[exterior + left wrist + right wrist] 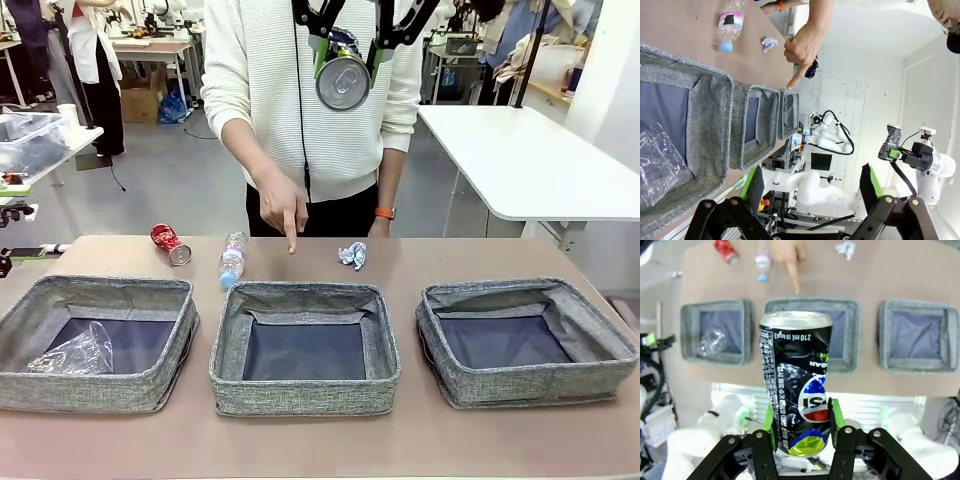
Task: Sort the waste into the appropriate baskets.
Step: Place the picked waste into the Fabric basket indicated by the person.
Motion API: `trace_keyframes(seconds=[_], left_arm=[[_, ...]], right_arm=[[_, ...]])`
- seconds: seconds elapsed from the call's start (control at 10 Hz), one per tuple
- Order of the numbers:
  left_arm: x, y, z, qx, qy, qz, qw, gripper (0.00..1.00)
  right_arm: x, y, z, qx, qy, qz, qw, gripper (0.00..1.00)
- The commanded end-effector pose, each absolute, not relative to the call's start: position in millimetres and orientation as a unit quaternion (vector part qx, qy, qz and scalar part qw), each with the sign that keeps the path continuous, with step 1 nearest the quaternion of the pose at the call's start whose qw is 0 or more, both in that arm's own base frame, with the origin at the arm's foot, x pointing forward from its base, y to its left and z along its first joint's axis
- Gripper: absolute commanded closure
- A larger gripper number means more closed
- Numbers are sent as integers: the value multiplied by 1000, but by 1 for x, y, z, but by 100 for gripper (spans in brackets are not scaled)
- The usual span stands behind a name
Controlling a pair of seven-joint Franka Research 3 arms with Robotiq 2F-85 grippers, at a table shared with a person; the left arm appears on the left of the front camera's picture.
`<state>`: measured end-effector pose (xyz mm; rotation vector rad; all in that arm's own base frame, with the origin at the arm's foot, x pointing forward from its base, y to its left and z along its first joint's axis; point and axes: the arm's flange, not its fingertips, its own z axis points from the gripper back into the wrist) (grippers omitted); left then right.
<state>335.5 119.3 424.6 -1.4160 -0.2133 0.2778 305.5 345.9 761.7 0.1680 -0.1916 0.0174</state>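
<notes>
1. Where the front view catches the dark blue-silver can (343, 82) end-on, with its silver end toward the camera, the right wrist view shows its dented side and printed logo. There the can is clamped low down between the green pads of the right gripper (802, 426).
2. The left wrist view shows the left gripper (812, 187) with its jaws wide apart and nothing between them, off the near side of the left basket (705, 145).
3. On the table (450, 262) beyond the baskets lie the crushed red can (170, 243), the clear plastic bottle (232, 258) and the crumpled white paper wad (352, 255). The person's hand (283, 210) points down between the bottle and the wad, near the far rim of the middle basket (305, 392).
4. The clear plastic bag (72, 350) lies in the left basket; the right basket (530, 385) stands well apart from it.
5. The held can hangs high over the table, in front of the person's chest. In the right wrist view it overlaps the middle basket.
</notes>
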Motion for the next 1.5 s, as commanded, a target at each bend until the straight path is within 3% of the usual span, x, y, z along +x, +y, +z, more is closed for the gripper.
trace_keyframes(seconds=[0.0,0.4,0.6,1.3,1.4], left_arm=[[336,118,425,-645,-103,124,747,0],[336,118,425,-645,-103,124,747,0],[336,118,425,-645,-103,124,747,0],[336,118,425,-645,-103,124,747,0],[336,118,425,-645,-103,124,747,0]], right_arm=[[309,354,727,91,-74,43,992,52],[293,371,557,67,-24,43,997,52],[292,369,544,43,9,79,996,52],[301,368,540,56,-3,66,996,52],[301,367,540,57,-4,68,996,0]])
